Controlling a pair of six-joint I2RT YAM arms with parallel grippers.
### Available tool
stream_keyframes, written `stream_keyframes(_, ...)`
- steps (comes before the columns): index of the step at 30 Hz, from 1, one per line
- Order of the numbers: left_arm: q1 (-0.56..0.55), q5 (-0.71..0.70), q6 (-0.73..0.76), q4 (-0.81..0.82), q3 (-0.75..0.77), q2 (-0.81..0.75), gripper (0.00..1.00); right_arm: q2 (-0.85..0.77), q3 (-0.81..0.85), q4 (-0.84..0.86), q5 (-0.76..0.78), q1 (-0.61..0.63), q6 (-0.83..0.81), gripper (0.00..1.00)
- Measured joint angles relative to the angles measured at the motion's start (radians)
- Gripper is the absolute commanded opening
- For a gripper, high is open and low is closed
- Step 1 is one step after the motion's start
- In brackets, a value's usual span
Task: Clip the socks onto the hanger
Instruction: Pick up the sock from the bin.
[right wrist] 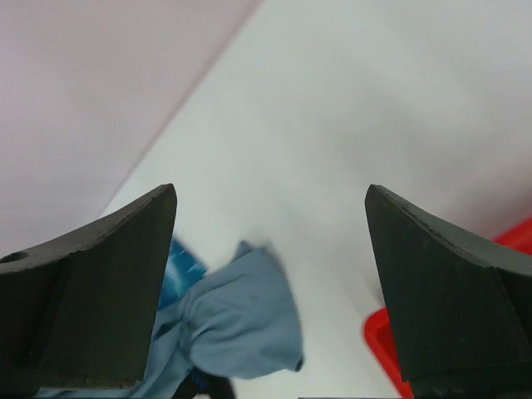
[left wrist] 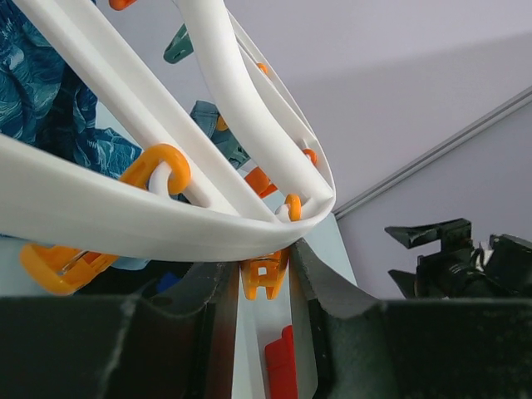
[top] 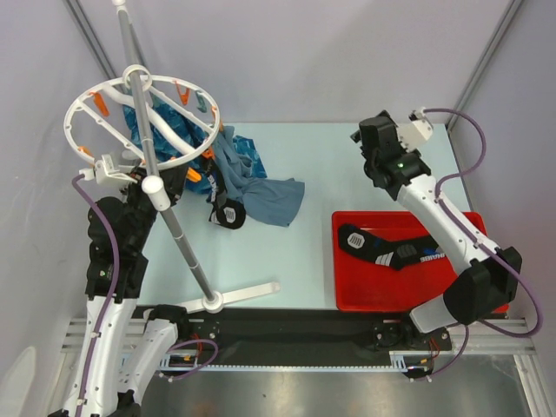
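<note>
The white ring hanger [top: 143, 122] with orange clips stands on a pole at the back left. My left gripper [top: 189, 178] is under its near rim; in the left wrist view its jaws [left wrist: 264, 332] close on both sides of one orange clip [left wrist: 264, 278] that hangs from the rim [left wrist: 166, 224]. One black sock with a white patch [top: 228, 211] is just below the ring beside the cloths. The other sock [top: 391, 248] lies in the red tray [top: 347, 295]. My right gripper [top: 363, 139] is open and empty above the table's back [right wrist: 270, 274].
Blue patterned cloths [top: 152, 122] hang from the ring. A plain grey-blue cloth [top: 274, 200] lies beside it and shows in the right wrist view [right wrist: 241, 324]. The hanger's pole slants down to a base [top: 213, 302] at the table's near edge.
</note>
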Motion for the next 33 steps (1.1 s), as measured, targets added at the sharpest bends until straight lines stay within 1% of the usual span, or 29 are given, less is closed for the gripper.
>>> stream_keyframes(1,0.0,0.001,0.0,0.001,0.0,0.0,0.0,0.006,-0.004,-0.051,0.005,-0.026,0.043,0.93)
stream_keyframes(3,0.0,0.003,0.0,0.002,-0.003,0.0,0.0,0.001,-0.043,-0.129,0.024,-0.072,0.128,0.91)
stream_keyframes(6,0.0,0.007,0.0,0.008,-0.01,0.0,0.0,-0.043,-0.17,-0.206,0.039,-0.119,0.254,0.88)
stream_keyframes(8,0.0,0.008,0.0,0.009,-0.013,0.0,0.0,-0.086,-0.27,-0.248,0.037,-0.159,0.305,0.86)
stream_keyframes(11,0.0,0.009,0.0,0.009,-0.013,0.0,0.0,-0.142,-0.36,-0.28,0.032,-0.254,0.334,0.86)
stream_keyframes(12,0.0,0.009,0.0,0.009,-0.013,-0.001,0.0,-0.154,-0.37,-0.287,0.029,-0.329,0.34,0.86)
stream_keyframes(16,0.0,0.01,0.0,0.009,-0.013,-0.002,0.0,-0.184,-0.404,-0.28,0.029,-0.518,0.331,0.86)
stream_keyframes(20,0.0,0.019,0.0,0.008,-0.014,-0.002,0.0,-0.175,-0.483,-0.232,0.005,-0.656,0.304,0.81)
stream_keyframes(23,0.0,0.023,0.0,0.008,-0.014,-0.002,0.0,-0.135,-0.512,-0.219,-0.015,-0.711,0.288,0.78)
stream_keyframes(26,0.0,0.023,0.0,0.008,-0.014,-0.002,0.0,-0.084,-0.512,-0.192,-0.02,-0.733,0.279,0.69)
stream_keyframes(27,0.0,0.023,0.0,0.007,-0.014,-0.002,0.0,-0.072,-0.512,-0.186,-0.022,-0.737,0.28,0.64)
stream_keyframes(30,0.0,0.023,0.0,0.007,-0.014,-0.002,0.0,-0.027,-0.512,-0.17,-0.034,-0.748,0.29,0.64)
stream_keyframes(33,0.0,0.024,0.0,0.008,-0.016,-0.002,0.0,0.021,-0.512,-0.156,-0.055,-0.755,0.302,0.65)
